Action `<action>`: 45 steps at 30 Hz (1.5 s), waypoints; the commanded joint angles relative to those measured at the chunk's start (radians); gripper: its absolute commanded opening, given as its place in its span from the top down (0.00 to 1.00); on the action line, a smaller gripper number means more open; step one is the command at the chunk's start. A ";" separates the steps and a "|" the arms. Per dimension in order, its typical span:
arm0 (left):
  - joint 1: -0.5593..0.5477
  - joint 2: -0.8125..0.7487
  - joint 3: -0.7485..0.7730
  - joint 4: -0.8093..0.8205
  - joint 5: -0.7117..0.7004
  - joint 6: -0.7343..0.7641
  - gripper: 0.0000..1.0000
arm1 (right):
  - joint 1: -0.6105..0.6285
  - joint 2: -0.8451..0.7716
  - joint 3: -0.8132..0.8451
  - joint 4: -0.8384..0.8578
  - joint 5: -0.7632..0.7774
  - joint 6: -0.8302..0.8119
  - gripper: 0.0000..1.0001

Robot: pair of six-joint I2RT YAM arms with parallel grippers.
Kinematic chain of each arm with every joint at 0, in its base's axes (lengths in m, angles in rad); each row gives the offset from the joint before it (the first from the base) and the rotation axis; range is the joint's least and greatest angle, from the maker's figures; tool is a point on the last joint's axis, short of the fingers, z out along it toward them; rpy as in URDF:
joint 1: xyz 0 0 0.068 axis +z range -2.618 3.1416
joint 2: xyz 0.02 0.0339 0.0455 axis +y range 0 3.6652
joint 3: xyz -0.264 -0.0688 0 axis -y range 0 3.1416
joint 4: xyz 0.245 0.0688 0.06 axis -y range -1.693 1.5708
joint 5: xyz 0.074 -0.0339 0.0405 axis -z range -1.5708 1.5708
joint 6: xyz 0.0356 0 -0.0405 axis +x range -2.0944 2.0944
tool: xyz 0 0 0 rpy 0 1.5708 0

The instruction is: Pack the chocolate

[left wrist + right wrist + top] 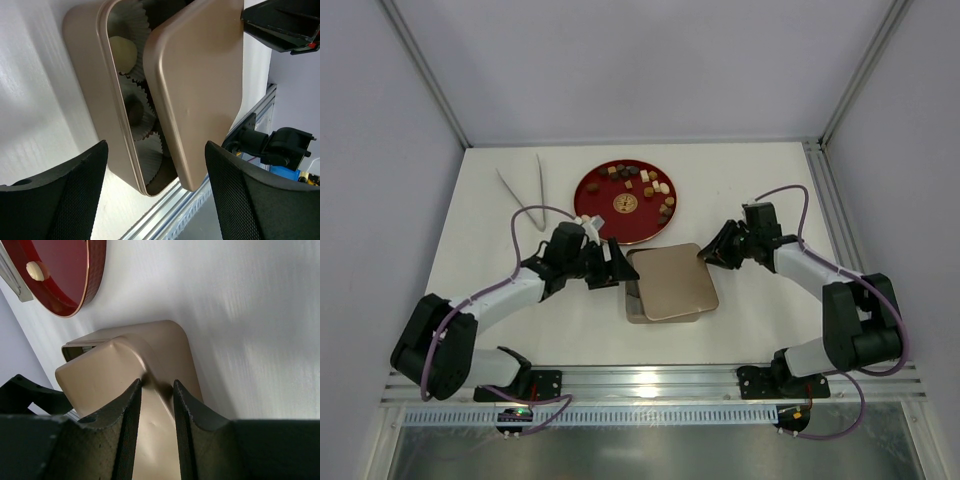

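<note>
Several chocolate pieces in brown, tan and cream lie on a red plate. A gold tin box stands in front of it, with its gold lid lying askew over it. In the left wrist view the box is partly uncovered, showing white paper cups with a cream chocolate and a dark one. My left gripper is open and empty at the box's left side. My right gripper is partly open on the lid's right edge.
Metal tongs lie at the back left. A flat gold-patterned disc sits in the middle of the plate. The plate's rim and one cream piece show in the right wrist view. An aluminium rail runs along the near edge.
</note>
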 commanded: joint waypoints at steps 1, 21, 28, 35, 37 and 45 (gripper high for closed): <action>-0.014 0.018 -0.009 0.076 0.024 -0.004 0.24 | 0.020 -0.046 -0.016 0.026 0.031 0.034 0.66; -0.036 0.091 0.025 0.063 -0.017 -0.024 0.33 | 0.086 -0.097 -0.042 0.052 0.079 0.141 0.66; -0.036 0.113 0.052 0.032 -0.052 -0.043 0.40 | 0.103 -0.118 -0.043 0.044 0.088 0.154 0.66; -0.036 0.100 0.051 0.032 -0.069 -0.070 0.42 | 0.134 -0.136 -0.047 0.046 0.095 0.161 0.66; -0.036 0.099 0.054 0.032 -0.066 -0.075 0.43 | 0.141 -0.129 -0.048 0.044 0.100 0.161 0.66; -0.036 0.111 0.068 0.006 -0.061 -0.084 0.42 | 0.161 -0.133 -0.073 0.054 0.115 0.163 0.66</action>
